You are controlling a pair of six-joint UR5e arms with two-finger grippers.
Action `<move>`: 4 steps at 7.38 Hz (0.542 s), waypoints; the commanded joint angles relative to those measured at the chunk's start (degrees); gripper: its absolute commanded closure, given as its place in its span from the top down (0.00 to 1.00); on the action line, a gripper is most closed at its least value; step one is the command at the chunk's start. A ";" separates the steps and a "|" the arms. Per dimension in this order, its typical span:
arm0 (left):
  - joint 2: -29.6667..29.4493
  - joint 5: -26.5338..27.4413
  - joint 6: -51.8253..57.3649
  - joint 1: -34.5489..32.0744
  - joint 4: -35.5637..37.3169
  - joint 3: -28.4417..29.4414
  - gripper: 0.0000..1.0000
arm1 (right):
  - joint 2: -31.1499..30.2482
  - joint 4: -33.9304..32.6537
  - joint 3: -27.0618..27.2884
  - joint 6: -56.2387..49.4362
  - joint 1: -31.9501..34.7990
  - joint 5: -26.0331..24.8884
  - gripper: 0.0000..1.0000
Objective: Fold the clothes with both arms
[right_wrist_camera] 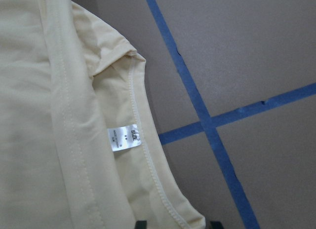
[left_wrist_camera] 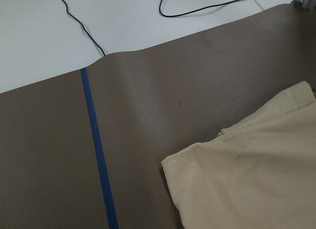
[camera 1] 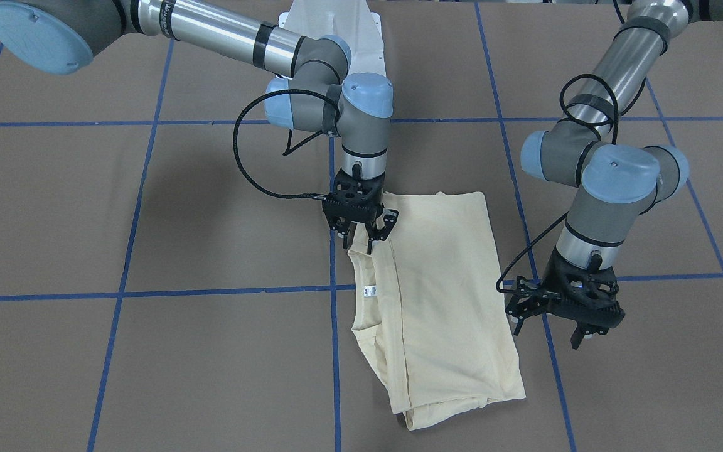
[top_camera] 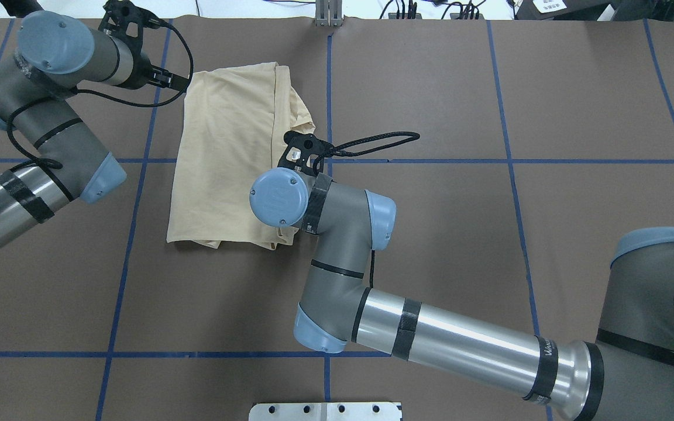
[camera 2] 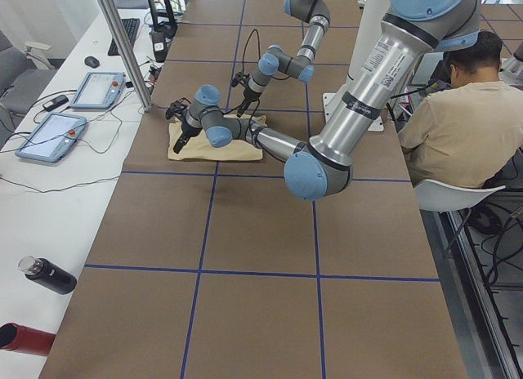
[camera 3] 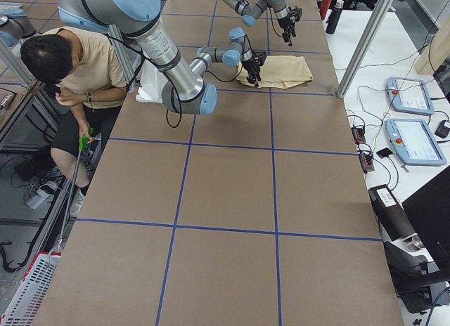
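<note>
The pale cream-yellow T-shirt (camera 1: 443,295) lies folded into a rough rectangle on the brown table; it also shows in the overhead view (top_camera: 226,146). No print shows. Its white neck label (camera 1: 369,290) faces up at the collar, and the right wrist view shows the label (right_wrist_camera: 122,138) too. My right gripper (camera 1: 361,242) is low over the collar-side edge, jaws apart, with the collar hem between the fingertips (right_wrist_camera: 141,224). My left gripper (camera 1: 546,336) hangs open and empty just beside the shirt's opposite edge, off the cloth. The left wrist view shows a shirt corner (left_wrist_camera: 247,184) but no fingers.
Blue tape lines (camera 1: 336,351) grid the brown table cover. The white pedestal base (camera 1: 336,31) stands at the robot's side. A seated operator (camera 2: 466,126) is beside the table. Two pendants (camera 2: 98,89), a metal post (camera 2: 122,44) and a black bottle (camera 2: 49,274) are on the far white bench.
</note>
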 commanded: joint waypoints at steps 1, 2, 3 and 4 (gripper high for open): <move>0.13 0.09 0.00 0.00 0.00 -0.29 1.00 | -0.01 -0.30 -0.10 -0.19 -0.52 -0.11 0.48; 0.91 0.09 0.00 0.00 0.00 -0.90 1.00 | -0.01 -0.31 -0.10 -0.28 -0.52 -0.12 0.38; 0.92 0.09 0.00 0.00 0.00 -1.08 1.00 | -0.01 -0.31 -0.10 -0.28 -0.52 -0.12 0.19; 0.92 0.09 0.00 0.00 0.00 -1.09 1.00 | -0.01 -1.09 -0.10 -0.36 -0.52 -0.12 0.00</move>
